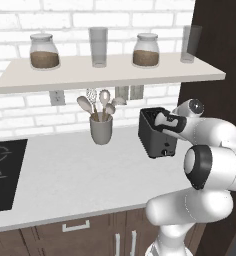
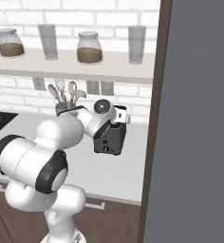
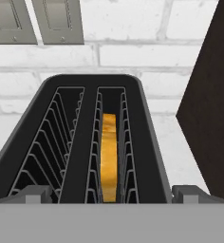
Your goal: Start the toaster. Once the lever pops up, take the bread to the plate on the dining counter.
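Bread (image 3: 109, 156): light, stiff, crumbly slice, upright in the toaster (image 3: 85, 142) right slot; grip its top edge, faces pinched. End effector (image 3: 111, 194): fully open, empty, above the slots.

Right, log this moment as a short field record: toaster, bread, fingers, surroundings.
toaster: black toaster on the pale worktop, next to the dark panel
bread: bread standing on edge in the right-hand slot in the hand view; the other slot is empty
fingers: open, tips above the toaster, on either side of the right-hand slot, holding nothing
nearby: grey utensil cup to the toaster's left; jars and glasses on the shelf above
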